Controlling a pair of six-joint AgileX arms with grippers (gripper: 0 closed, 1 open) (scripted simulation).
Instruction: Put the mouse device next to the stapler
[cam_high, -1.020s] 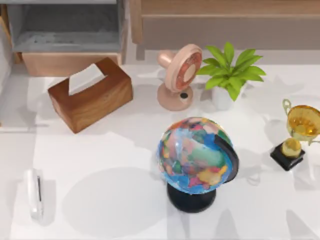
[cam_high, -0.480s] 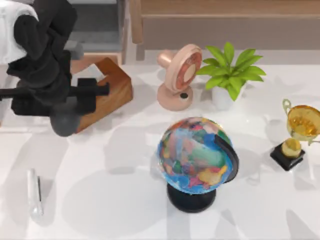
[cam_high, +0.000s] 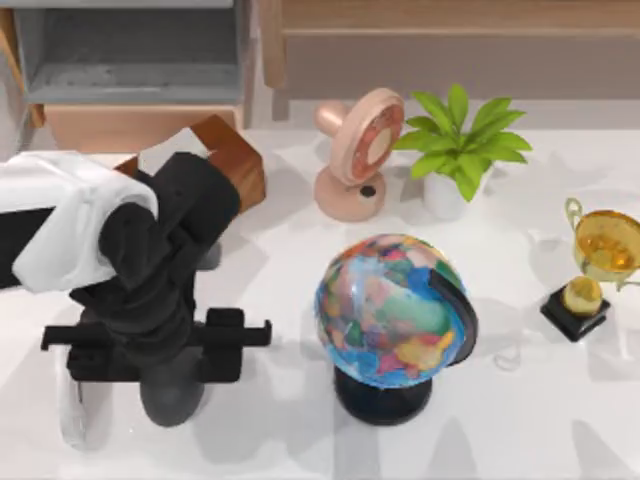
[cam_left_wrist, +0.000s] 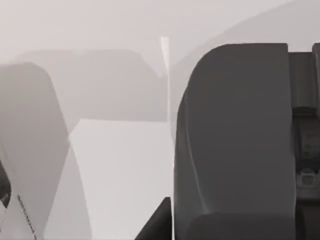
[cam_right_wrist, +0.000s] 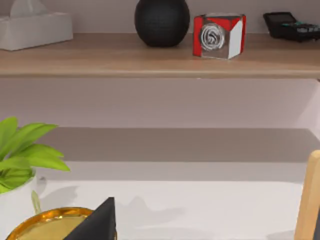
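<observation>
My left tool (cam_high: 85, 375) hangs low over the bench's (cam_high: 280, 430) left side; I cannot tell how far it is open. The mouse device (cam_high: 70, 420) is held in it, partly hidden, with the globe (cam_high: 395, 310) well apart to the tool's right.

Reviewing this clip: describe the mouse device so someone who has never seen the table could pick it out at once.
Start at the globe in the middle of the table, then look across to the table's left edge near the front, where the left arm hangs. In the arm's gripper is the mouse device, partly covered. It is small, rounded, dark grey, and held in the gripper, unlike everything else there.
</observation>
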